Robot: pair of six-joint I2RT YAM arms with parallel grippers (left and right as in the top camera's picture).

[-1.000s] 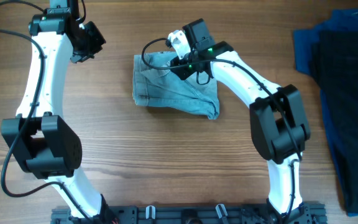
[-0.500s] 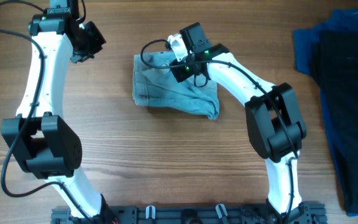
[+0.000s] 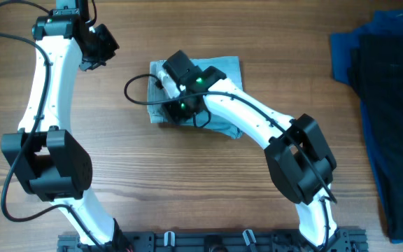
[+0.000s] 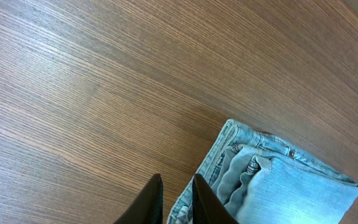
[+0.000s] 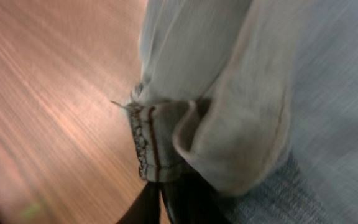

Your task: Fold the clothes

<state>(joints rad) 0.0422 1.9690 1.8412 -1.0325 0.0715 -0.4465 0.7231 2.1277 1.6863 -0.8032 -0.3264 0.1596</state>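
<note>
We see denim shorts [image 3: 222, 66] folded near table [image 3: 187, 182] centre, slightly toward 12 o'clock. Right gripper [image 5: 161, 202] at shorts' 9 o'clock edge, jaws pinching cuffed hem (cloth bunched over fingertips). Left gripper [image 4: 178, 202] at shorts' 10 o'clock, apart, jaws nearly pressed together, empty. Dark blue cloth [image 3: 345, 56] and black garment [image 3: 397, 126] at 3 o'clock edge.

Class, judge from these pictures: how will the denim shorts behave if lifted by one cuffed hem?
Probably floppy: the denim shorts lie in soft folds and bunched layers. Likely heavier than thin cloth, since the rolled cuff looks thick. Unlikely to slip, given the coarse weave.
</note>
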